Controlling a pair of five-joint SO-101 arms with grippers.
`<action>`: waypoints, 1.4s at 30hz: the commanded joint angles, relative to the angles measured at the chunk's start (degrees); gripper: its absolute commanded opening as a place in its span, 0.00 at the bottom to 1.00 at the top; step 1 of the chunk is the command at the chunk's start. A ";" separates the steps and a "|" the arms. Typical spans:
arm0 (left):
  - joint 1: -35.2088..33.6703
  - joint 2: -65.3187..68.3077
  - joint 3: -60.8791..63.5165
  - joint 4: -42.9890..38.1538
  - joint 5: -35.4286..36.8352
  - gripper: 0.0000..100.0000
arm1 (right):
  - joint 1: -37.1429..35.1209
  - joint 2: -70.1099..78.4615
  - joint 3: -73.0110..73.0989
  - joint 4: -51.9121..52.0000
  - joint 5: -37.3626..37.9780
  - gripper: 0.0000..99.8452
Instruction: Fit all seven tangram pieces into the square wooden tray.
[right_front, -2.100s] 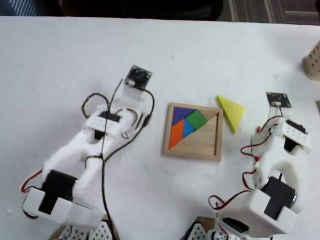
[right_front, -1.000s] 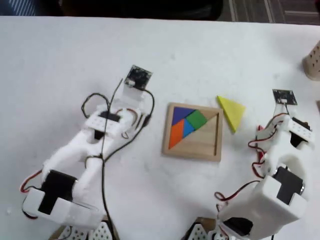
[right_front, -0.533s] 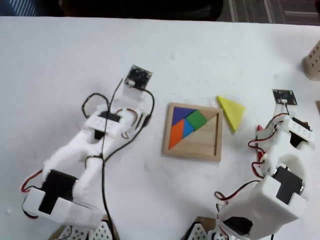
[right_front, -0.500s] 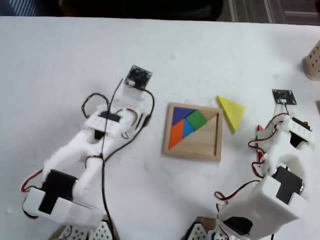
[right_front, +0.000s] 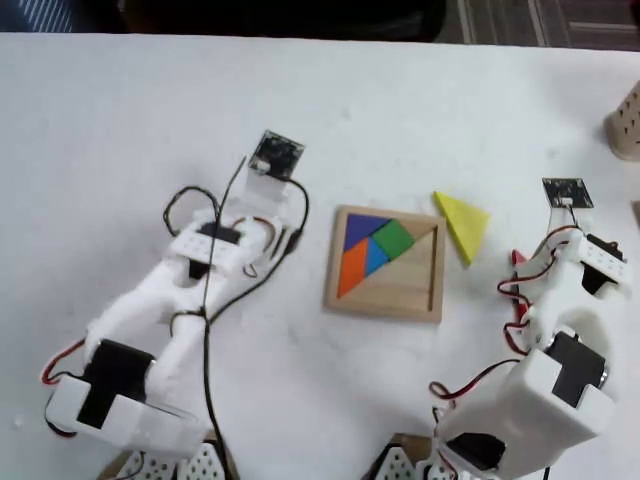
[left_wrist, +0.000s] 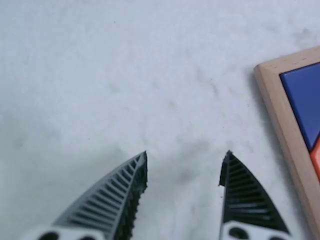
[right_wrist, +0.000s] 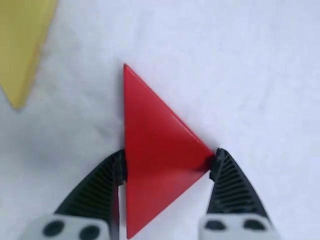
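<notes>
1. While the high view gives the layout, grip detail comes from the wrist views. The wooden tray (right_front: 385, 305) sits on the bench (right_front: 120, 120) between the left arm (right_front: 215, 245) and the right arm (right_front: 560, 300).
2. Right wrist view: the right claw (right_wrist: 169, 154) is pinching a red triangle (right_wrist: 155, 150) that lies flat on the bench. One finger sits against its long straight edge, the other against the opposite corner.
3. Same view: a yellow triangle (right_wrist: 25, 40) is on the bench near the red one, not touching it.
4. High view places that yellow triangle (right_front: 464, 222) outside the tray, just beside its far corner on the right-arm side. Can't tell there whether it touches the rim.
5. Left wrist view: the left claw (left_wrist: 186, 153) is spread, fingers apart over bare bench with nothing between them, just beside a tray corner (left_wrist: 280, 100). A blue piece (left_wrist: 305, 95) sits tight inside that corner.
6. Tray contents, high view, four pieces:
   - dark blue triangle (right_front: 362, 230)
   - green square (right_front: 393, 238)
   - orange piece (right_front: 350, 268)
   - small light-blue triangle (right_front: 376, 258)
7. All four are packed together in the tray's far corner on the left-arm side. The tray floor is bare wood along the near edge and the right-arm side.
</notes>
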 joint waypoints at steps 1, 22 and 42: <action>-0.84 -0.13 -3.16 -1.32 -0.53 0.24 | 0.13 1.36 -0.44 0.57 1.05 0.02; -0.84 -0.13 -3.16 -1.32 -0.53 0.24 | 0.22 1.36 -13.71 17.01 0.44 0.02; -0.84 -0.31 -3.16 -1.32 -0.53 0.24 | 5.58 -12.53 -6.07 14.20 0.53 0.02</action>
